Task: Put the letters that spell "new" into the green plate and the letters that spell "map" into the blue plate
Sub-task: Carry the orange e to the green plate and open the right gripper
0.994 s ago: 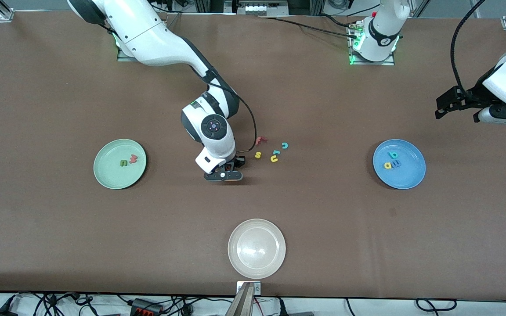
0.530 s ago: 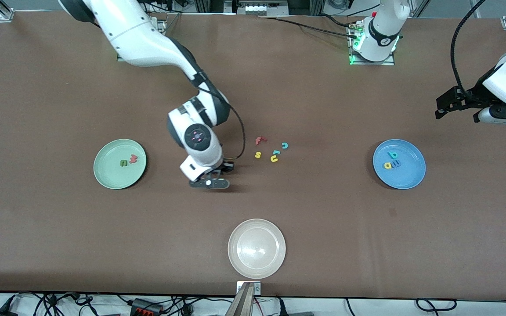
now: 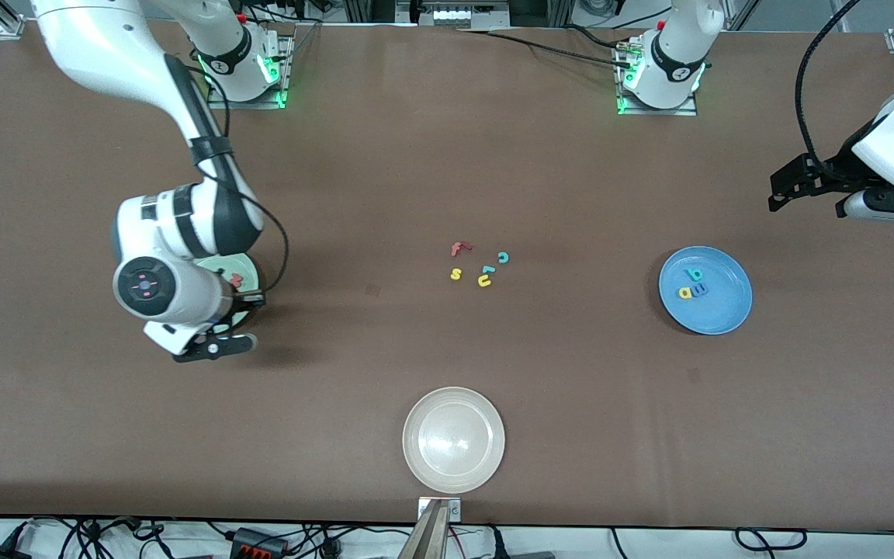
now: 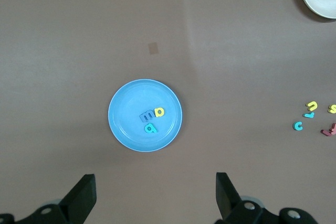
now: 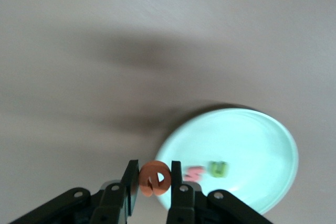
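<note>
Since the green plate (image 3: pixel 249 268) is missing only the orange "e" (image 5: pixel 155 178), right end effector (image 5: pixel 155 184) is hovering over its rim, pinching it; left end effector (image 4: pixel 152 195) is waiting wide open, empty, above the blue plate (image 4: pixel 126 129).

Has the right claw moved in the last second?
Yes. The right claw, holding the orange "e", went from beside the loose letters to the green plate.

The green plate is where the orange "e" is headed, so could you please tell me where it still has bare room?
In the right wrist view, the green plate is bare across most of its floor; the "w" and "n" crowd one patch close to the right hand, which is shut on the orange "e".
</note>
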Controlling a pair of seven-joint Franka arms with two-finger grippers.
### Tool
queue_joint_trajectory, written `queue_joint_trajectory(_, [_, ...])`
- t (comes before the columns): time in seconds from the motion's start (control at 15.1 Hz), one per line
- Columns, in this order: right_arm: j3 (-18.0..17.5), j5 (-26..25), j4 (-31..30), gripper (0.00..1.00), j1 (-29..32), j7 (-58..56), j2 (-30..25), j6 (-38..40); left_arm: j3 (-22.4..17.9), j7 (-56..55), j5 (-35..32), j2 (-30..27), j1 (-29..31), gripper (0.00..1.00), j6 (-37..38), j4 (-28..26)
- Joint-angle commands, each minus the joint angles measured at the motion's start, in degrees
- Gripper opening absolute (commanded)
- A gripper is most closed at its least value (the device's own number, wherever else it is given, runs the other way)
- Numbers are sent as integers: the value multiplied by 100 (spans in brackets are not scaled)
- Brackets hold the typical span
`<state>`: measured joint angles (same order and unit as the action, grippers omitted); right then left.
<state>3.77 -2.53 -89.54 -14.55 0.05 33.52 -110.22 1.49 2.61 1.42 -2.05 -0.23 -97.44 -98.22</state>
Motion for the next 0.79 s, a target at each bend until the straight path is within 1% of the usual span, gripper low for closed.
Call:
queue_joint_trajectory(0.0, [-69,-55,-546,0,469,-723,-275,-87,9,99,34,73,-4,100,155,189])
queue_joint_trajectory(0.2, [-69,-55,-854,0,777,-1111,-319,-314,1,108,34,73,-4,100,173,189])
queue_joint_trajectory(0.4, [-69,-55,-1345,1,980,-1332,-319,-1016,1,108,43,73,-4,100,190,189])
queue_joint_trajectory(0.73, [-69,-55,-1882,4,1007,-1332,-276,-1721,1,108,43,73,-4,100,190,189])
